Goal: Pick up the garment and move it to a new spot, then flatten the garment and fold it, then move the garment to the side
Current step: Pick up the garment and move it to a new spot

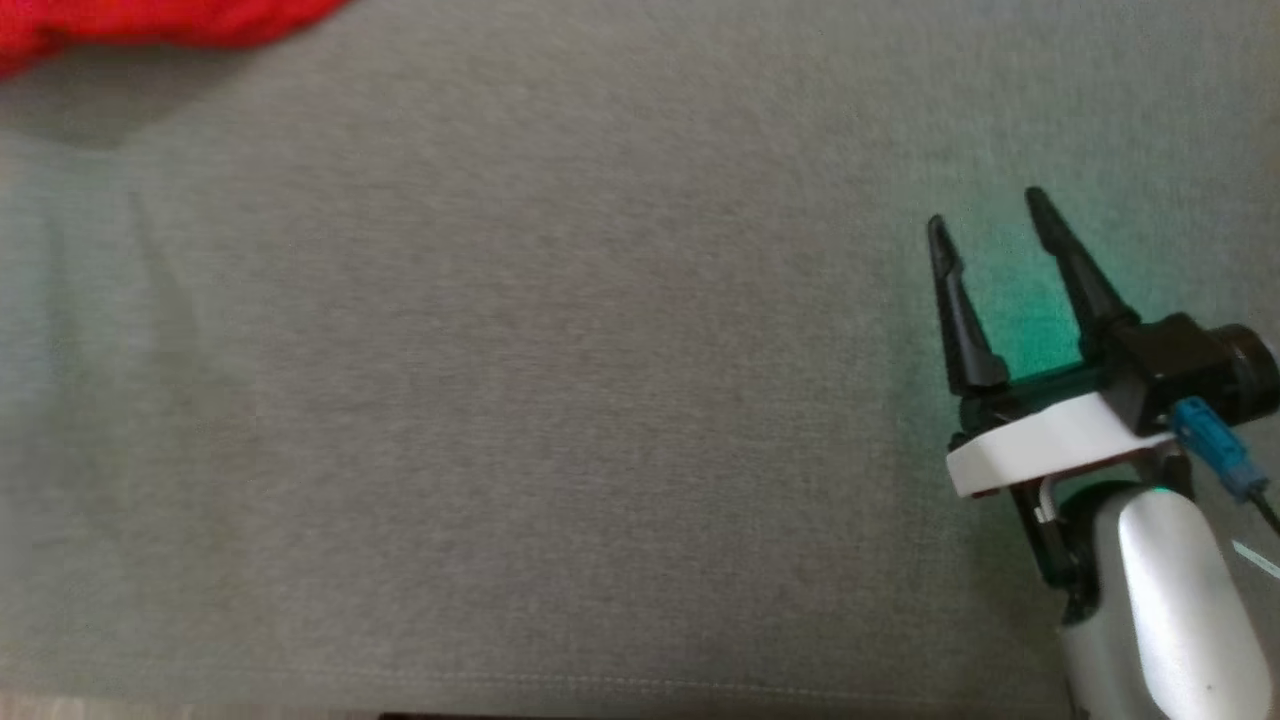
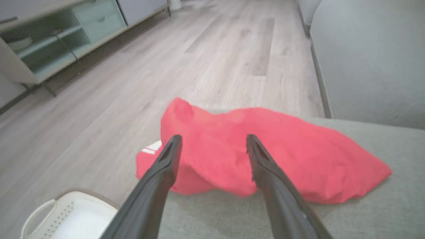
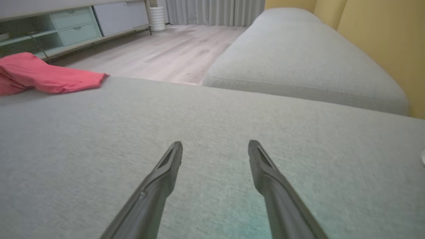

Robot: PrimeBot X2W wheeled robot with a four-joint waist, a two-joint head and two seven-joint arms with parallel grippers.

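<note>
The garment (image 2: 265,156) is a crumpled red cloth lying at the edge of the grey sofa seat (image 1: 560,400). In the head view the garment (image 1: 150,25) peeks in at the top left corner; in the right wrist view the garment (image 3: 46,76) lies far left. My left gripper (image 2: 212,139) is open just short of the cloth, fingers pointing at its near side, nothing between them. My right gripper (image 1: 985,215) is open over bare grey fabric at the right, far from the cloth; the right gripper (image 3: 215,146) holds nothing.
A white perforated basket (image 2: 66,215) stands on the wooden floor (image 2: 215,59) below the seat edge. A pale green shelf unit (image 2: 56,39) lines the far wall. Another grey cushion (image 3: 298,63) and a yellow wall (image 3: 382,33) lie beyond the seat.
</note>
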